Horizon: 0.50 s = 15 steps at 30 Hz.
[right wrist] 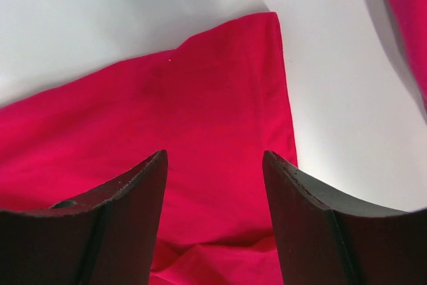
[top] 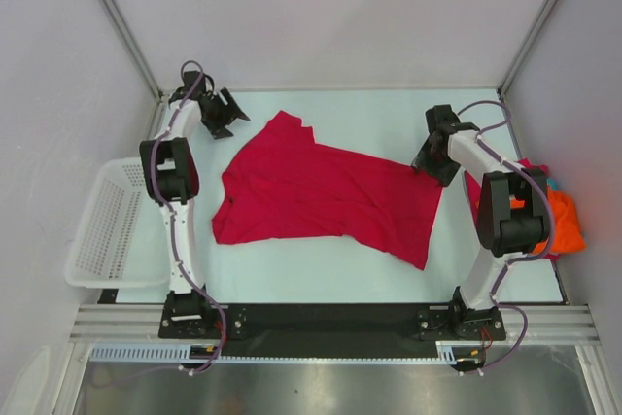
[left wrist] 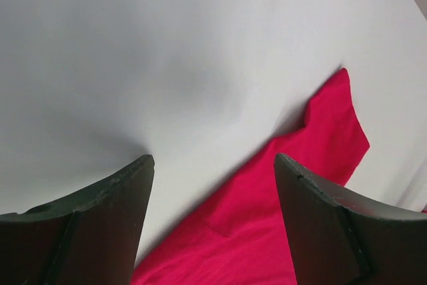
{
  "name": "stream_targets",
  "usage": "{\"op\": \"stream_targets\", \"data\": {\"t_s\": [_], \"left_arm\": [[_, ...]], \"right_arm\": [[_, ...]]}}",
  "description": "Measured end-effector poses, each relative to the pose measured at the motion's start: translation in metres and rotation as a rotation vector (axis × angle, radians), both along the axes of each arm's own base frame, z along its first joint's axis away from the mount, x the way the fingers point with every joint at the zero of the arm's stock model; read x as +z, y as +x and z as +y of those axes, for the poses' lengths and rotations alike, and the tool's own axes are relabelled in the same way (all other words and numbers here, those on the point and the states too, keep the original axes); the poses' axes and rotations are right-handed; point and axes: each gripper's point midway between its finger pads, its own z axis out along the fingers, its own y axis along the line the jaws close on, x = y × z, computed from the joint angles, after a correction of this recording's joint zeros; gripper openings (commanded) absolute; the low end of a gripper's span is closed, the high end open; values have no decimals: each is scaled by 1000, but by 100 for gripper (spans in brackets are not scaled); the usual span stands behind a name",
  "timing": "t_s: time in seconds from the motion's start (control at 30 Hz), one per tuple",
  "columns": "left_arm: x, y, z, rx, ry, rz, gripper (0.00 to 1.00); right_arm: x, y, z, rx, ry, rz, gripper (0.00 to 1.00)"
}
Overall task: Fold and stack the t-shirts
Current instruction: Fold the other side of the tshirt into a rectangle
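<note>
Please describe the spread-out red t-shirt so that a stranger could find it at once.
Start from the white table: the red t-shirt lies in its middle, opened out nearly flat, one sleeve pointing to the far left. The other shirts are bunched in a pile at the right edge, with orange showing; this one lies alone.

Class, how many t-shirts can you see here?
4: crimson shirt spread centre; orange shirt, magenta shirt and teal shirt heaped at the right, partly hidden; more may lie underneath.

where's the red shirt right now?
Top view: red shirt spread mid-table between left gripper and right gripper, basket off to its left.
</note>
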Motion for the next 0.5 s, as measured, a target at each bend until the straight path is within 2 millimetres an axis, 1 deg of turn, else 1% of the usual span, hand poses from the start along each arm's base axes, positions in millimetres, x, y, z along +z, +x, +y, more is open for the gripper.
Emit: {"op": "stream_targets", "data": {"t_s": [0.1,0.2,0.3,0.47,0.5], "left_arm": [[0,0,-6,-14,-13,-3,78],[0,-1,-19,-41,-22,-5,78],[-1,-1,-41,-85,-45,-13,78],[-1,-5,-87,-180,-105,-31,78],[-1,-6,-93,-194,-114,-33,78]], "right_arm": [[0,-1,-1,-1,-4,4,64],[0,-1,-1,-2,-6,5,64],[0,-1,-1,-3,-7,5,64],[0,-2,-2,-2,-14,8,64],[-1,-2,-2,-2,-15,8,64]]}}
